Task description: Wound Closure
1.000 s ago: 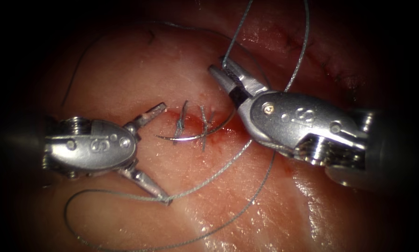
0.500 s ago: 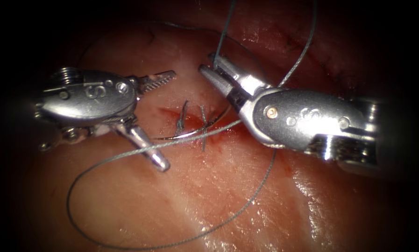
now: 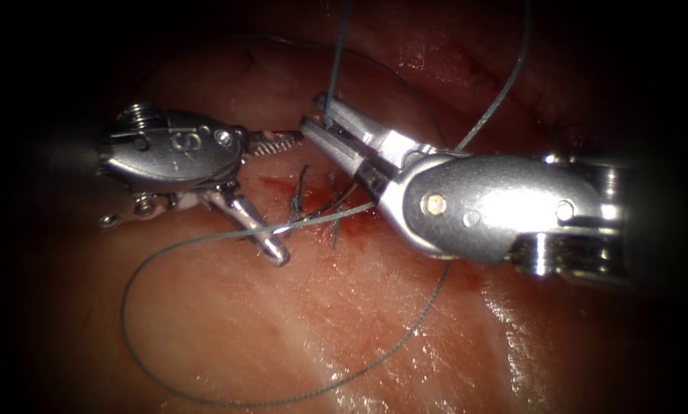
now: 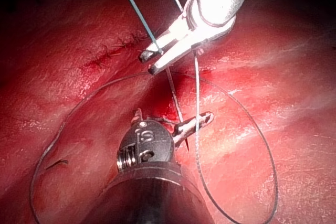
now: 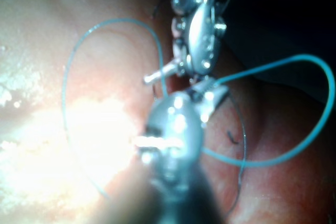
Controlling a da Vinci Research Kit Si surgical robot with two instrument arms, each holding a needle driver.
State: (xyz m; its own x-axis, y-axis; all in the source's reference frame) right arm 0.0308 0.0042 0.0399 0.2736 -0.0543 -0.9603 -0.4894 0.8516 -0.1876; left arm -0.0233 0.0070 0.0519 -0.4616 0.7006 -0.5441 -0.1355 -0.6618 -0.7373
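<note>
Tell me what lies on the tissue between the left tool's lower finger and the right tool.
In the endoscope view, between the left tool's lower finger and the right tool lie the cut, its dark stitches, red fluid and the thread crossing it.

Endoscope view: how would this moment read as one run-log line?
left pincer: open, holds nothing | right pincer: shut on thread | needle: hanging from the right pincer by the thread, above the cut
</note>
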